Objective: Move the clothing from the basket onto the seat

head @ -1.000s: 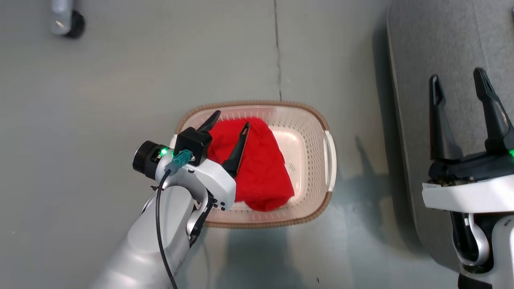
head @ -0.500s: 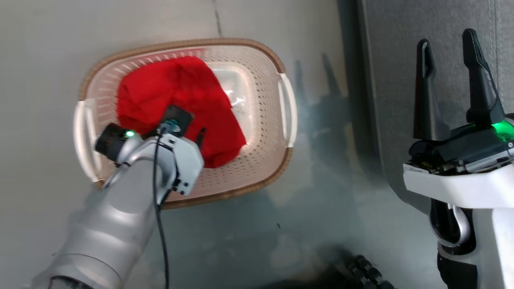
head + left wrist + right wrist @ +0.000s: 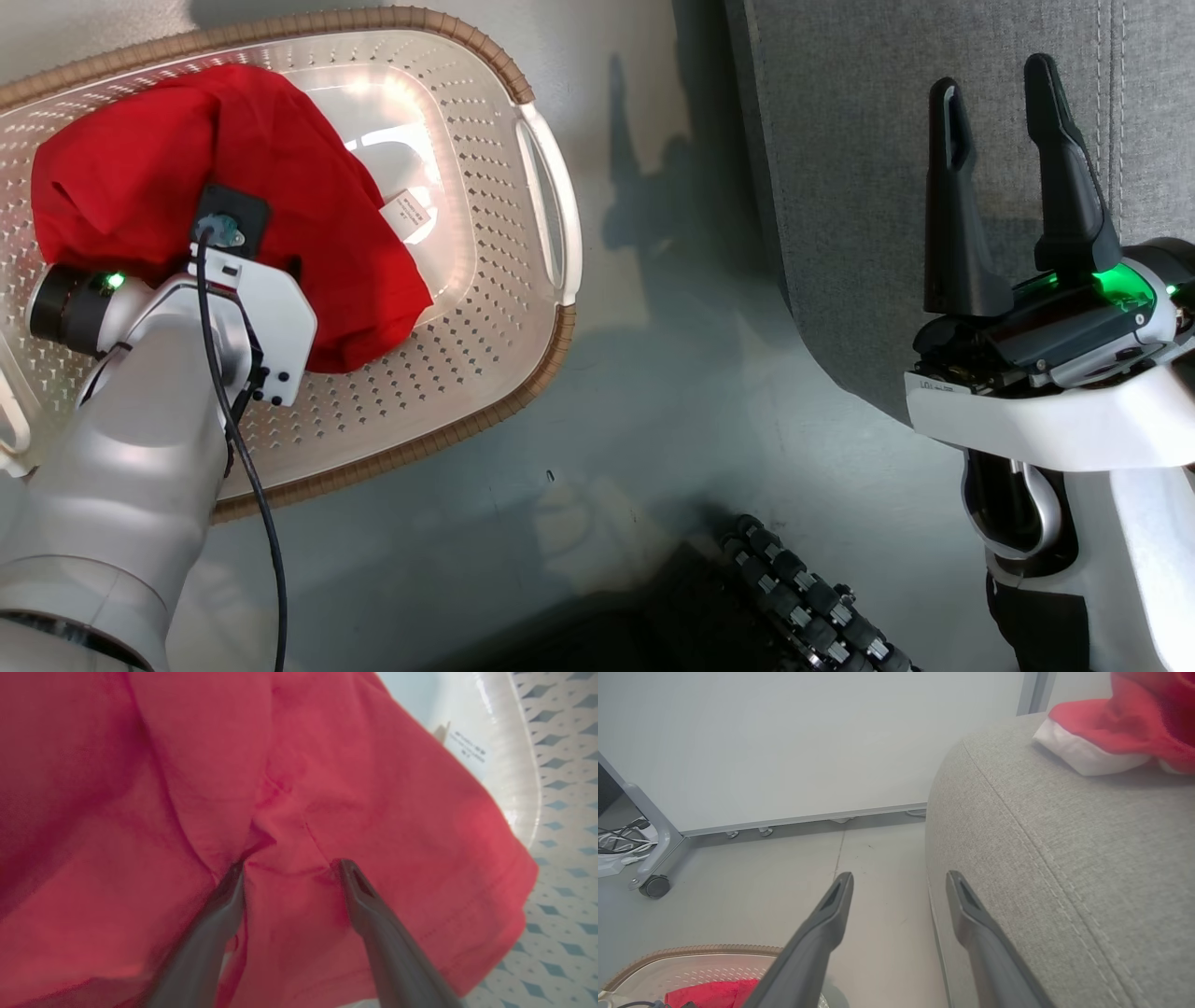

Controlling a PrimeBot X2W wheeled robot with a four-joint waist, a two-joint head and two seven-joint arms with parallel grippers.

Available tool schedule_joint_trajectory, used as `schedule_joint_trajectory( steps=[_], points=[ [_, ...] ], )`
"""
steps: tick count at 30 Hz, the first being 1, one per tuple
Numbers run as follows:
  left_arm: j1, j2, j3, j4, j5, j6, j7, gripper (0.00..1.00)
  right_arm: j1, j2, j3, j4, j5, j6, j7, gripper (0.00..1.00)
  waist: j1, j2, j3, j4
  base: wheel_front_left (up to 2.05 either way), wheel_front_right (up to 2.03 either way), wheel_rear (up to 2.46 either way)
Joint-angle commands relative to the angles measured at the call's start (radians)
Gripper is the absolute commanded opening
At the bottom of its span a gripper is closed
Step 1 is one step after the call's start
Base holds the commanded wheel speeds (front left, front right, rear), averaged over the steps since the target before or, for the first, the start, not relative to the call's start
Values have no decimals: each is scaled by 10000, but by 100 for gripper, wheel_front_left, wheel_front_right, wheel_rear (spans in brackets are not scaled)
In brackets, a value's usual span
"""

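- The robot's left gripper stands nose-down in a red garment inside the cream basket. Its jaws are spread wide, and both fingertips press into the cloth with a ridge of fabric bunched between them.
- Nothing is gripped yet. The garment lies heaped across the left part of the basket, its hemmed edge draped toward the white label on the bare plastic bottom.
- The right gripper hovers wide and empty over the edge of the grey seat, which stands near the basket across a strip of floor.
- A second red garment, trimmed in white, already rests on top of the seat.
- The step in hand looks to be the pinch. It would go best if the jaws close firmly on the raised ridge and take several layers rather than a single skin of cloth.
- The fingertips should stop short of the perforated bottom, so that the light basket is neither scraped nor dragged.
- A good lift goes straight up until the trailing hem clears the brown rim, and only then swings toward the seat. Loose cloth could catch the rim and tip the basket.
- The garment is best released well in from the seat's rounded edge, beside the first, so it does not slide off.
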Motion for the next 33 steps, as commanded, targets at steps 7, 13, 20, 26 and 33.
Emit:
schedule_joint_trajectory(
  steps=[7, 13, 20, 26, 33],
  points=[
    [-348, 20, -236, 106, 118, 17, 219, 0, -164, -15, -110, -3, 124, 2, -63, 100, 0, 0, 12, -6, 0, 0, 0],
    [-222, -291, -377, -132, 113, -143, -636, 0, -317, -17, -104, 164, -137, 2, -60, 100, 0, 0, -363, 134, 0, 0, 0],
    [508, -997, -333, -463, -245, -487, -1988, 0, -52, -23, -339, 347, -653, 2, -61, 100, 0, 0, -1536, 801, 0, 0, 0],
    [1232, -1332, -185, -921, -552, -643, -2554, 0, 258, -28, -482, 491, -1103, 2, 21, 100, 0, 0, -2568, 1364, 0, 0, 0],
    [2443, -1557, 192, -2617, -867, -619, -2697, 0, 818, -35, -803, 486, -1495, 2, 614, 100, 0, 0, -4039, 2198, 0, 0, 0]
  ],
)
